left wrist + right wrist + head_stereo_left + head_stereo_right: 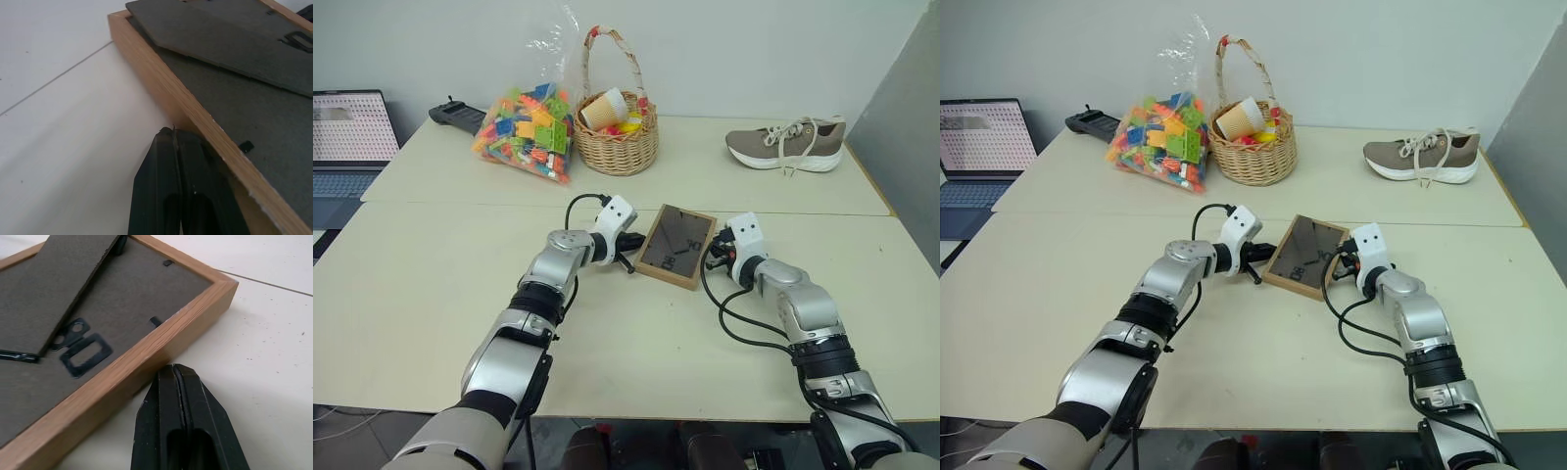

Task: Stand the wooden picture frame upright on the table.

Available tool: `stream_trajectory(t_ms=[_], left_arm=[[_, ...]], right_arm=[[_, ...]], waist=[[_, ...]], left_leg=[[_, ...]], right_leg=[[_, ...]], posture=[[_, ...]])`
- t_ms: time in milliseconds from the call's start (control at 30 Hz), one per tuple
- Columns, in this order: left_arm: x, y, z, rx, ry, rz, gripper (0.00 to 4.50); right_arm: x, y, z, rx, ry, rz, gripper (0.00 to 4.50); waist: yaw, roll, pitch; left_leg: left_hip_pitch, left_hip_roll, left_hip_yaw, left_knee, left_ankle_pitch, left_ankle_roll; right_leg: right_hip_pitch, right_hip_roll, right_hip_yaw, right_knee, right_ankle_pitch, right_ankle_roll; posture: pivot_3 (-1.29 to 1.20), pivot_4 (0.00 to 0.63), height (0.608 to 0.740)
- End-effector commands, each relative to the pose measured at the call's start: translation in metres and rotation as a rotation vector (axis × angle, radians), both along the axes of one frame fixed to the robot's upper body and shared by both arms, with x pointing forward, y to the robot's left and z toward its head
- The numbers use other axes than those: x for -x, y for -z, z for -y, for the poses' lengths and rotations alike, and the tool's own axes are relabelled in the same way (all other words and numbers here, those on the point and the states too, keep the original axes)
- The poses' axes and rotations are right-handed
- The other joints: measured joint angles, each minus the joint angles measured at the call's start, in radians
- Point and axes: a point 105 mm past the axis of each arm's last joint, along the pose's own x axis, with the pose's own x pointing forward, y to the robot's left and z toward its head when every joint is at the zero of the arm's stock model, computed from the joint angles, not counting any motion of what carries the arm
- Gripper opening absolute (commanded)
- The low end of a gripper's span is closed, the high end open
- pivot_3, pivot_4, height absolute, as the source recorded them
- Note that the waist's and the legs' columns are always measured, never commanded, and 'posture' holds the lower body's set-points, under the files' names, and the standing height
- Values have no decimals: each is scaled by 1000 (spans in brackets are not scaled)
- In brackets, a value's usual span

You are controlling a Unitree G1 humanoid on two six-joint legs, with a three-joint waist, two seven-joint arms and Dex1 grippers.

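Note:
The wooden picture frame [676, 245] lies flat on the table [431, 284] with its dark back up. Its fold-out stand [73, 279] is slightly raised off the back. My left gripper [629, 254] is shut, with its fingertips [166, 147] pressed against the frame's left wooden side [195, 115]. My right gripper [713, 257] is also shut, and its fingertips [190, 387] sit at the frame's right wooden side [146, 352], touching it or nearly so. Neither gripper holds anything between its fingers.
At the back of the table stand a wicker basket [617, 137], a bag of colourful blocks [529, 132] and a beige shoe [788, 145]. A laptop [347, 147] sits at the far left, with a black device [460, 116] behind the bag. A seam [460, 203] crosses the tabletop.

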Motion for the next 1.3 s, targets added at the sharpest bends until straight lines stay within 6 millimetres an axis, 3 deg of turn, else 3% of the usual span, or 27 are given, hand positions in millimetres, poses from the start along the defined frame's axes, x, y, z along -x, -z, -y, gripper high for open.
stream_trajectory(t_ms=[33,200,367,667,733,900,1067,1300], left_arm=[[25,-9,5,-12,99,-13,23],[64,-2,-23,-71,98,-75,23],[97,2,-50,-119,80,-142,23],[132,13,-119,-252,-14,-232,23],[137,10,-123,-154,-52,-279,23],[155,-18,-100,250,-28,-474,984],[160,-28,-95,445,-56,-659,1839],[154,-10,-86,571,-85,-801,3308]], right_arm=[[16,-16,-35,-39,-145,40,0],[41,-14,-57,-30,-298,-1,0],[69,-10,-62,34,-429,-49,0],[74,0,-10,195,-356,-49,0],[76,1,-3,196,-357,-48,0],[75,8,4,195,-366,-54,0],[68,7,-1,198,-392,-21,0],[68,8,-28,186,-464,5,0]], waist=[[-3,0,0],[-11,1,0],[-9,1,0],[-11,1,0],[-11,1,0],[-11,0,0],[-11,-3,-2],[-12,-3,-2]], left_leg=[[0,0,-1,0,0,-1],[1,1,-5,-1,0,-1],[1,0,-8,0,-1,2],[3,0,-8,0,-1,3],[5,0,-8,-1,-1,3],[5,0,-7,-1,-2,3],[5,0,-8,0,-2,3],[7,1,-9,-1,-2,2]], right_leg=[[0,0,0,0,0,0],[0,0,2,1,0,0],[1,0,-1,1,0,0],[3,0,-1,-1,0,0],[4,0,0,-1,0,0],[5,0,-1,-1,-1,0],[5,1,-3,-1,-1,0],[5,1,-1,0,0,0]], posture=[[0,150,740],[0,150,740],[0,150,740],[0,150,740],[0,150,740],[0,150,740],[0,150,740],[0,150,740]])
